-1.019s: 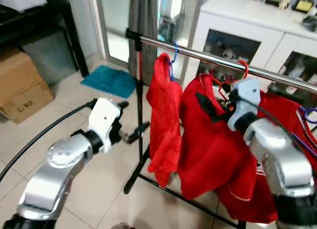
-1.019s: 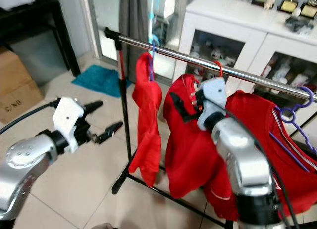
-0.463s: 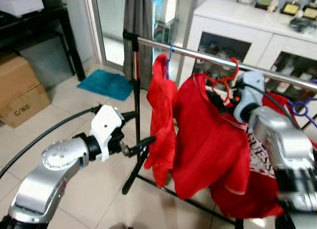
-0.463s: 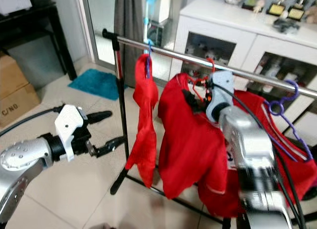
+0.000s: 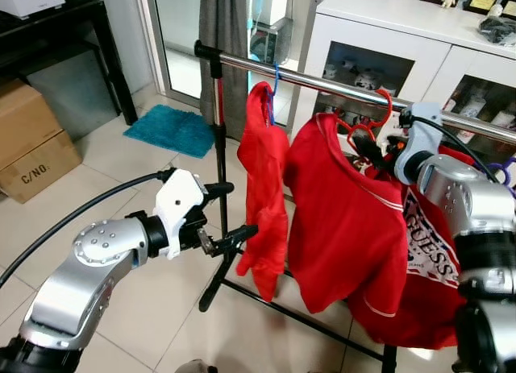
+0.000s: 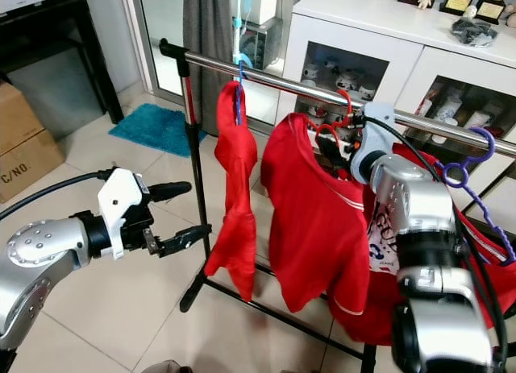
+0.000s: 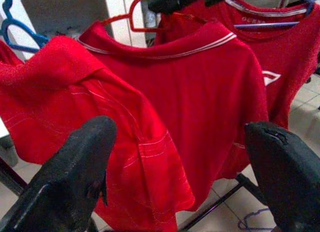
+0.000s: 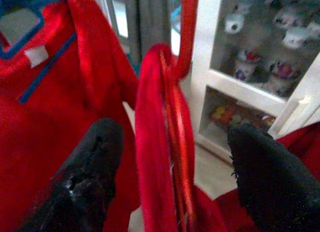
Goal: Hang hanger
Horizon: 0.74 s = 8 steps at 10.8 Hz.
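Note:
A chrome clothes rail (image 5: pixel 322 81) runs across in front of me. A red hanger (image 5: pixel 379 119) hooks over it and carries a red shirt (image 5: pixel 347 220). My right gripper (image 5: pixel 364 150) is at the hanger's neck just under the rail, open. In the right wrist view its fingers (image 8: pixel 95 162) stand wide on either side of the red hanger (image 8: pixel 172 142) and collar, apart from both. My left gripper (image 5: pixel 234 208) is open and empty, low beside the rack's post, facing the red garments (image 7: pixel 165 91).
A second red garment (image 5: pixel 262 188) hangs on a blue hanger (image 5: pixel 278 81) near the rail's left end. A purple hanger (image 6: pixel 472 159) is at the far right. The black rack post (image 5: pixel 218 147), cardboard box (image 5: pixel 32 139), teal mat (image 5: pixel 173 130) and white cabinet (image 5: pixel 403 35) surround the rack.
The view has shifted. My right arm has drawn back to the right along the rail, and the red shirt now hangs straighter. My left gripper has edged closer to the rack post.

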{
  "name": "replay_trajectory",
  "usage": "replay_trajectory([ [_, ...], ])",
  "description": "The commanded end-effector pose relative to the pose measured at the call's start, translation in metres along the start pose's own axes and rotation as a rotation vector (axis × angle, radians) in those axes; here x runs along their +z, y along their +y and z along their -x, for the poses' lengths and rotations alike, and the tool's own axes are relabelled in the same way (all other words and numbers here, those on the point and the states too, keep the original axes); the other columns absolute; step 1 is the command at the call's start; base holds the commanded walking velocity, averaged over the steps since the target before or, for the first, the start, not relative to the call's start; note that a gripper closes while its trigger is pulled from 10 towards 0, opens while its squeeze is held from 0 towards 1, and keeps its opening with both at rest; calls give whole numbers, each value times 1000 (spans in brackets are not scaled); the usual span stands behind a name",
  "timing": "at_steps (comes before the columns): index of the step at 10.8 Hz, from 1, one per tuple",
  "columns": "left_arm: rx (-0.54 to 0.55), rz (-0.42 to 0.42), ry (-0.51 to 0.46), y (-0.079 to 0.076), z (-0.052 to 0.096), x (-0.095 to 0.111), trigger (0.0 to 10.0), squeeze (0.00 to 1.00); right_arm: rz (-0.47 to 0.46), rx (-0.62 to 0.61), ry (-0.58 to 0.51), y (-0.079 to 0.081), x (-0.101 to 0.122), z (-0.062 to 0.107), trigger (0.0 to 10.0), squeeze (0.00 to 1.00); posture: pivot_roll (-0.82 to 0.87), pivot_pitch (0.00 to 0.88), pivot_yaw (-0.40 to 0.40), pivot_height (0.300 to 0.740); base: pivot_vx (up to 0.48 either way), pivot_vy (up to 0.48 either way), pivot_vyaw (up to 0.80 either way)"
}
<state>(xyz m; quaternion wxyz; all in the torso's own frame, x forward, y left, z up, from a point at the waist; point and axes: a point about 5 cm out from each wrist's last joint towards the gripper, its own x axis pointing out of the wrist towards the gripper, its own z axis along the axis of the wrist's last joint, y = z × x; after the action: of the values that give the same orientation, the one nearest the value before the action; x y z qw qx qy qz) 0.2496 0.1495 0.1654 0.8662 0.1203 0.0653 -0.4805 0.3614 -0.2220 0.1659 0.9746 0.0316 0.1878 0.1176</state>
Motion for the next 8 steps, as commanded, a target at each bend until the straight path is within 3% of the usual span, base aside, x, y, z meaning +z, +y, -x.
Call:
replay_trajectory([
  [1,-25,-8,-10,0,-1,2,10000,302,-11,19,10,-2,5,0,0,0,-46,0,-32,740,0,0,0],
  [3,-36,-4,-10,1,-2,-2,10000,302,-20,27,27,-7,5,-2,0,0,-52,0,-34,740,0,0,0],
  [8,-51,-12,-10,1,-3,-4,10000,302,-15,67,48,-2,2,-11,0,0,-52,0,-33,740,0,0,0],
])
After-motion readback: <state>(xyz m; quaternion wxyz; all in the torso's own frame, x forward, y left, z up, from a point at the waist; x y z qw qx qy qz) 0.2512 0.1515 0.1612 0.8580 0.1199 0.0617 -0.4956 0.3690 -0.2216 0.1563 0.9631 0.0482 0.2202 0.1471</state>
